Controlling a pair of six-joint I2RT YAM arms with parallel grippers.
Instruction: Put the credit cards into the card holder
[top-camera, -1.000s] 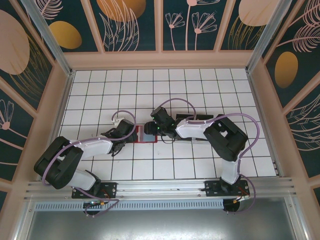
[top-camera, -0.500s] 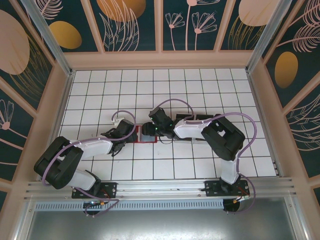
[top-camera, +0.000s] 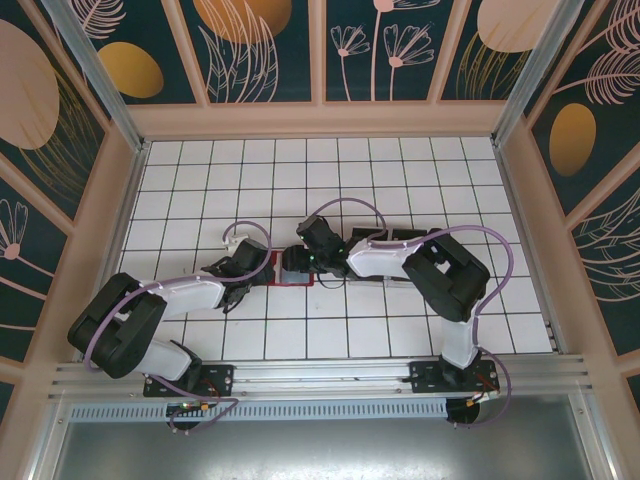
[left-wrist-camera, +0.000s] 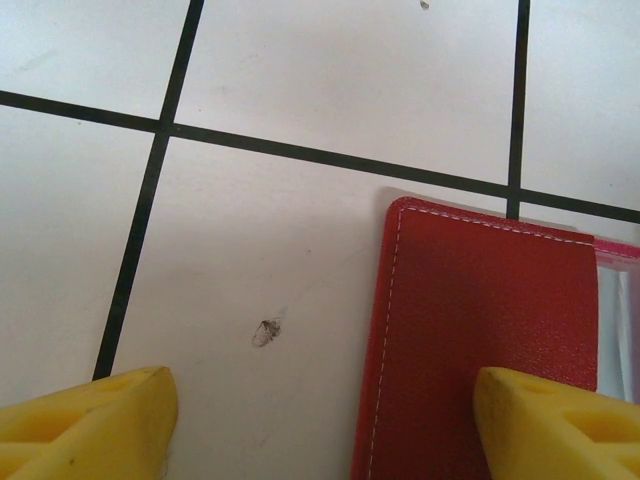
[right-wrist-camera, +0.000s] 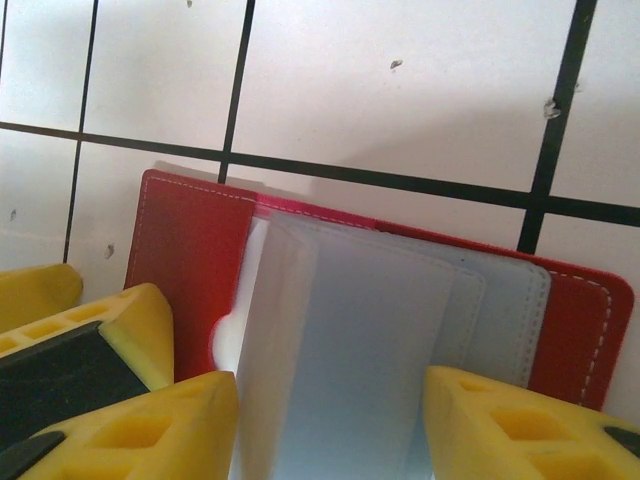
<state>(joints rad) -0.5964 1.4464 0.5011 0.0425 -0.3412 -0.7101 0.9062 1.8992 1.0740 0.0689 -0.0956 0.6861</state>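
White tiled table (top-camera: 420, 180), arms meeting mid-grid over the red card holder (right-wrist-camera: 185, 260) lying open there. The right gripper (right-wrist-camera: 328, 390) has slid left this last second and now covers its clear sleeves (right-wrist-camera: 400, 310). Its fingers are apart around them; pinching or not, I cannot tell. The left gripper (left-wrist-camera: 320, 415) is spread wide, one finger on the cover. Looks like slot-finding.

From above, the flat red wallet-like card holder (top-camera: 271, 270) lies mostly under the right claw (top-camera: 296, 264), with some of its clear sleeves and red edges showing. A dark object (top-camera: 408, 236) just beyond the right arm is too small to identify. In the right wrist view the card holder's near part is cut off and covered by yellow fingertips (right-wrist-camera: 150, 430). Whether they pinch the clear plastic sleeves (right-wrist-camera: 380, 330) cannot be told. In the left wrist view the card holder runs off the right and bottom edges.
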